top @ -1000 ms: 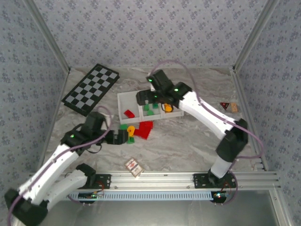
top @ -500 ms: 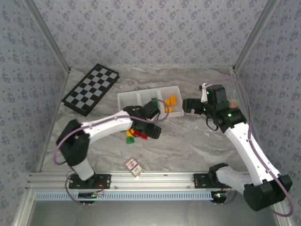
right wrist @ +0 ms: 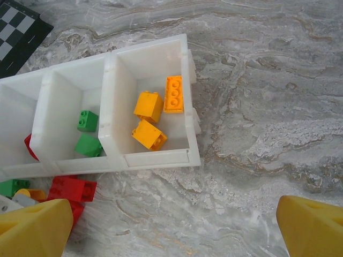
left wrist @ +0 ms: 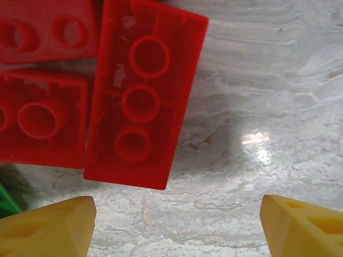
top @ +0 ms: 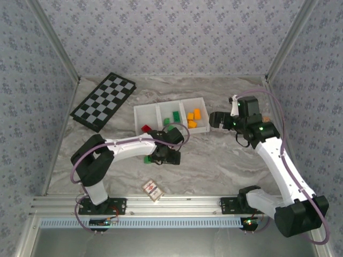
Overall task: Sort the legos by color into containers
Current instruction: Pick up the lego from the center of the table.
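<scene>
The legos (top: 193, 116) are partly sorted. Top view: orange ones lie in the right compartment of the tray (top: 161, 108), green in the middle, one red at left. A loose heap (top: 147, 158) lies on the marble table (top: 225, 160) just in front, at the left gripper (top: 163, 154). The right gripper (top: 215, 120) hovers beside the tray's right end. Patterned walls (top: 161, 37) enclose the table, and a checkerboard (top: 104, 100) lies far left.

Left wrist: fingers (left wrist: 48, 225) apart, empty, just short of upturned red bricks (left wrist: 144, 96).

Right wrist: fingers (right wrist: 32, 230) wide apart, empty; the tray ahead holds three orange, three green, one red.
</scene>
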Action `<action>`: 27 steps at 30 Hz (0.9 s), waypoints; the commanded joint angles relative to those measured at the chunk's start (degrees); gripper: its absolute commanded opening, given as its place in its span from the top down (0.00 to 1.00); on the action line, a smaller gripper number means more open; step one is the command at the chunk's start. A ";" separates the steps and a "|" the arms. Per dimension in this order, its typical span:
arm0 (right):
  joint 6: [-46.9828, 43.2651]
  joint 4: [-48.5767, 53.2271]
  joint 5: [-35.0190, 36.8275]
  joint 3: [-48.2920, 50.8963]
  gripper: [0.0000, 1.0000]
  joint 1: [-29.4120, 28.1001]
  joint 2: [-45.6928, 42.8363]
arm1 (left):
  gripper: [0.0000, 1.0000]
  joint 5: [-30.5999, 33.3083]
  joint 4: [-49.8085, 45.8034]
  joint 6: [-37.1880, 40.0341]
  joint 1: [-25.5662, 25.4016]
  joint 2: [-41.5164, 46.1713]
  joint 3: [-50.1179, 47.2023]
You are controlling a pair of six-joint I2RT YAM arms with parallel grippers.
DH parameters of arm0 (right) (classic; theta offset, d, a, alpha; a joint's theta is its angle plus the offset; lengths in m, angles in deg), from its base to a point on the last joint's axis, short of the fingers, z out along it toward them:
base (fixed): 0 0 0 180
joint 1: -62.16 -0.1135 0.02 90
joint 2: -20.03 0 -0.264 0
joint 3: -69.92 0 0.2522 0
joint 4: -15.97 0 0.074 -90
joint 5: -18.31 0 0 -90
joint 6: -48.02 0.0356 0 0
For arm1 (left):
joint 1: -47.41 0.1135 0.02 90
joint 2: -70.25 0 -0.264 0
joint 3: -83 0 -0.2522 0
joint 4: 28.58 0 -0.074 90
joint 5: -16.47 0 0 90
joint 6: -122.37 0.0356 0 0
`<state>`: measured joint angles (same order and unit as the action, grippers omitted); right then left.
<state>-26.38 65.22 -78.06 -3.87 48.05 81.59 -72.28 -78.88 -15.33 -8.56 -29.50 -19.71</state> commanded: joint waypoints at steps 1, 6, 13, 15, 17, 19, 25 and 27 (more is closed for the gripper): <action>0.48 -0.77 -1.56 0.00 0.00 0.63 0.53 | 0.17 2.76 0.70 -2.82 -0.07 1.24 0.25; 0.49 -0.59 -1.41 -0.04 0.00 0.76 0.79 | 0.15 3.23 1.31 -1.48 1.06 -0.16 1.19; 0.42 -0.63 -0.92 -0.09 0.00 0.76 0.89 | 0.16 2.37 4.37 1.35 2.97 -1.45 2.90; 0.46 -0.61 -0.86 -0.20 0.00 0.78 1.06 | 0.16 1.40 5.20 2.42 2.99 -2.13 3.95; 0.46 -0.61 -0.68 -0.26 0.00 0.88 1.07 | 0.16 0.26 5.49 3.09 2.93 -3.18 5.12; 0.49 -0.42 -0.51 -0.35 0.00 0.88 1.11 | 0.16 -0.76 5.77 3.57 2.74 -4.41 6.26; 0.56 0.00 -0.23 -0.36 0.00 0.84 1.28 | 0.17 -1.61 6.14 4.41 1.66 -6.48 8.79; 0.58 0.25 -0.18 -0.50 0.00 0.84 1.45 | 0.19 -1.33 5.86 4.33 1.65 -6.61 9.06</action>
<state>-26.36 65.02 -78.58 -3.87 48.53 82.73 -72.93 -72.87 -12.03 -6.39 -35.47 -12.41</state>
